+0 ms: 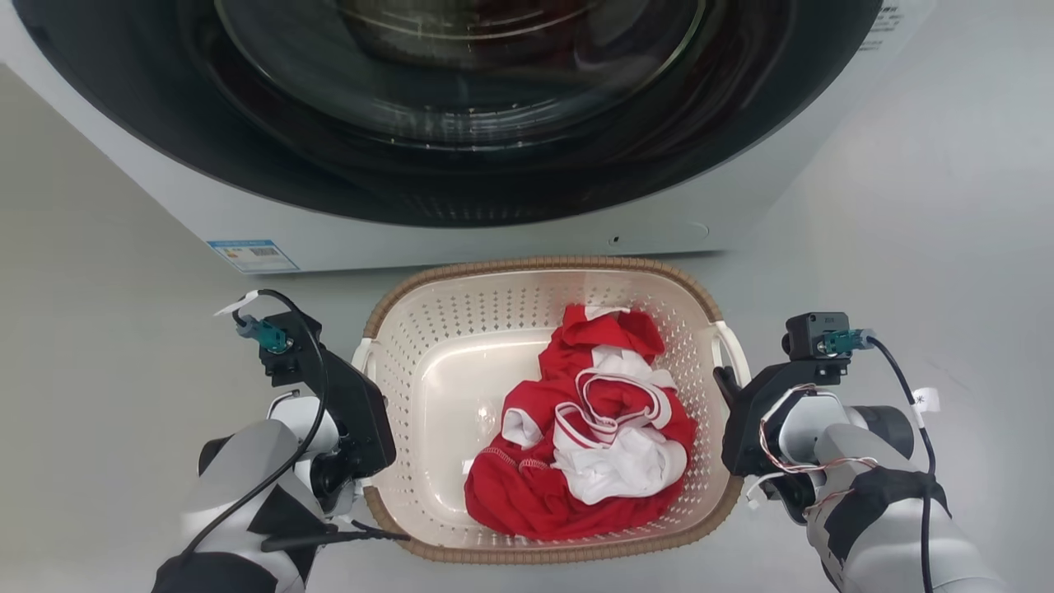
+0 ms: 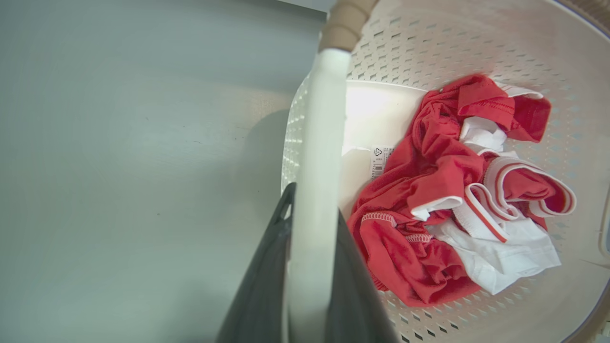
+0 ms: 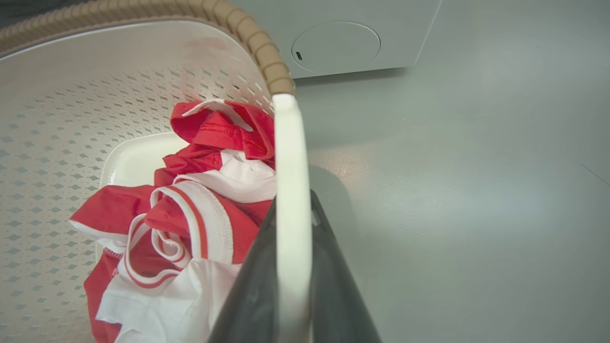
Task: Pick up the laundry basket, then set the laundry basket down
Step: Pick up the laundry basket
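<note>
1. Cream perforated plastic: the laundry basket [image 1: 461, 329] sits just in front of the washing machine [image 1: 494, 239], between my two arms. Red and white clothes [image 1: 593, 428] are heaped toward its right side.
2. Left gripper [image 2: 312, 238] straddles the left handle [image 2: 321, 133], a dark finger on each side, clamped on it. Right gripper [image 3: 291, 238] pinches the right handle [image 3: 289, 152] the same way.
3. My read: the hold on both handles is there so the load comes up level and does not tip toward the clothes.
4. In the head view the left wrist housing covers the left fingertips. The wrist views cut the fingers at the bottom edge.
5. I cannot tell whether the base touches the floor [image 1: 99, 346]. The washer door is cropped at the top.
</note>
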`<state>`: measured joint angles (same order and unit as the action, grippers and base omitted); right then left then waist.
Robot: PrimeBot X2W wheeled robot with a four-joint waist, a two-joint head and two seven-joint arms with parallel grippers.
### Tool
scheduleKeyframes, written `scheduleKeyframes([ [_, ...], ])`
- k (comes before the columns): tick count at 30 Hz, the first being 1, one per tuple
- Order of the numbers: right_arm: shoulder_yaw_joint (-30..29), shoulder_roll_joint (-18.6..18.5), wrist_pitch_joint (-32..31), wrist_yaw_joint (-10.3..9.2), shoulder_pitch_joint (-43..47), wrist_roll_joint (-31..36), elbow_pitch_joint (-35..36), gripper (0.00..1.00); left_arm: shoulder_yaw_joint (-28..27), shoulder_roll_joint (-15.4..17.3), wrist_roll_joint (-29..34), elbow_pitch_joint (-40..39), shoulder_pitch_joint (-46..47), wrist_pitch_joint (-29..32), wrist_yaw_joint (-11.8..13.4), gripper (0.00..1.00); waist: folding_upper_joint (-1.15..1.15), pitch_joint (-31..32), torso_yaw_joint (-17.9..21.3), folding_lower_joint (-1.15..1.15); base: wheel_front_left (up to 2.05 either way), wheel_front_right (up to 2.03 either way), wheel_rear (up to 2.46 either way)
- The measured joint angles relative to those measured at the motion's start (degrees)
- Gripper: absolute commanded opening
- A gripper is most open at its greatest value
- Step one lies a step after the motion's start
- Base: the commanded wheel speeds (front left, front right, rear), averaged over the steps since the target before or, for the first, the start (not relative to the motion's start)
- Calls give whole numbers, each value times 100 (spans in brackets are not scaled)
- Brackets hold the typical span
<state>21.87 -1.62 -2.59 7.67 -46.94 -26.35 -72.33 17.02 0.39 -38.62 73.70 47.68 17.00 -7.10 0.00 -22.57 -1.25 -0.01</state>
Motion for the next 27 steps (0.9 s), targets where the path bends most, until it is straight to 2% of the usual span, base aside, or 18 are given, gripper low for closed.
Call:
scheduleKeyframes([
  [27, 481, -10, -920, -8, 679, -702, 149, 0, 16, 14, -122, 87, -631, 838, 1, 0, 0, 1536, -43, 0, 0, 0, 0],
])
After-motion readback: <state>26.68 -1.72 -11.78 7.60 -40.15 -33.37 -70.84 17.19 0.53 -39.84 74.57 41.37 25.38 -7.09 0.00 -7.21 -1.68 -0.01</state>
